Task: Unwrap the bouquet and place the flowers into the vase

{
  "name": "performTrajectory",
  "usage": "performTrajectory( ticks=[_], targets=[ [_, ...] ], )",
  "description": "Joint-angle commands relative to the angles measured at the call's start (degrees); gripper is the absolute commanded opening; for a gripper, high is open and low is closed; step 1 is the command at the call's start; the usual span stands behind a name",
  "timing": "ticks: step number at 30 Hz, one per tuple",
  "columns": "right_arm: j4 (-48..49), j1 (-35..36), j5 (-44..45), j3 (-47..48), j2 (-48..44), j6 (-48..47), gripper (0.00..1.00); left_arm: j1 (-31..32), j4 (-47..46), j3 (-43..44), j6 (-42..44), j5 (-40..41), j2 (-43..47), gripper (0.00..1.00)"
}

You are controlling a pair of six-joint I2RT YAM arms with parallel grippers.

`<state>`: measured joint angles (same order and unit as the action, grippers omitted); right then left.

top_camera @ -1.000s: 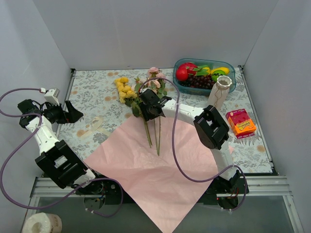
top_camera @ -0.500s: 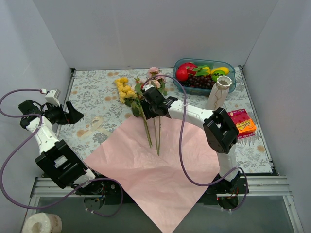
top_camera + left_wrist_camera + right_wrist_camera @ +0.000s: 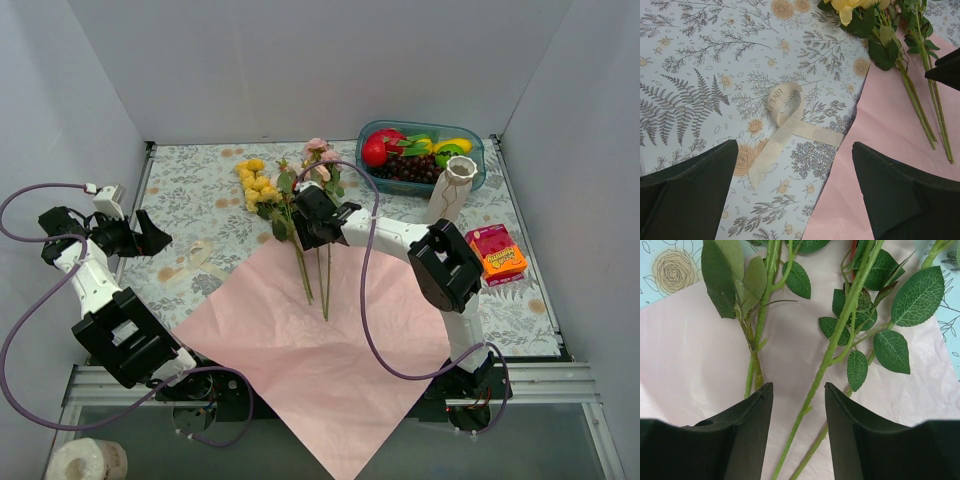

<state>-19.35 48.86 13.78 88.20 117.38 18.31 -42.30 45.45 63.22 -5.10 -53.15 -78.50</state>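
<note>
The bouquet lies unwrapped: the flowers, yellow (image 3: 255, 185) and pale pink (image 3: 318, 152), rest with their heads on the patterned table and their green stems (image 3: 322, 278) on the spread pink paper (image 3: 310, 350). My right gripper (image 3: 308, 215) hangs low over the stems, just below the leaves. In the right wrist view it (image 3: 798, 386) stands open, with one stem (image 3: 815, 385) between the fingers, touching neither; other stems lie on both sides. The white ribbed vase (image 3: 452, 188) stands upright at the right. My left gripper (image 3: 150, 232) is open at the far left, above the cream ribbon (image 3: 782, 115).
A blue tub of plastic fruit (image 3: 420, 155) stands behind the vase. An orange and pink box (image 3: 497, 255) lies at the right edge. The ribbon (image 3: 190, 262) lies loose on the table left of the paper. White walls close in three sides.
The right arm's elbow swung out to the right and partly back, while its gripper stayed over the stems. The left arm has not moved.
</note>
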Motion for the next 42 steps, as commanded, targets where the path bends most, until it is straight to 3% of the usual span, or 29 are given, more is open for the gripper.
performTrajectory(
  ticks=[1, 8, 14, 17, 18, 22, 32, 42],
  targets=[
    [2.0, -0.3, 1.9, -1.3, -1.5, 1.0, 0.54, -0.1, -0.4, -0.3, 1.0, -0.6, -0.1, 0.98],
    [0.9, -0.6, 1.3, 0.1, 1.8, 1.3, 0.51, -0.1, -0.5, -0.2, 1.0, -0.6, 0.1, 0.98],
    [0.3, -1.8, 1.1, 4.2, 6.3, 1.0, 0.41, -0.1, 0.0, 0.0, 1.0, -0.6, -0.5, 0.98],
    [0.3, -2.1, 1.0, 5.0, 7.2, 0.7, 0.32, -0.1, -0.2, -0.2, 1.3, 0.0, -0.3, 0.98],
    [0.9, -2.2, 0.8, 5.0, 6.9, 0.8, 0.21, -0.1, -0.2, -0.3, 1.4, 0.1, -0.2, 0.98],
    [4.1, -2.6, -0.2, 2.9, 4.6, 0.4, 0.01, -0.1, 0.3, -0.6, 1.8, -0.1, 0.0, 0.98],
    [11.3, -2.7, 0.1, 2.5, -7.2, -4.0, 0.01, -0.1, 0.9, -0.3, 1.7, -0.7, 0.7, 0.98],
    [10.5, -4.6, 1.7, 16.0, -20.6, -13.2, 0.01, -0.1, 1.7, 1.3, 0.7, -1.3, 0.1, 0.98]
  ],
)
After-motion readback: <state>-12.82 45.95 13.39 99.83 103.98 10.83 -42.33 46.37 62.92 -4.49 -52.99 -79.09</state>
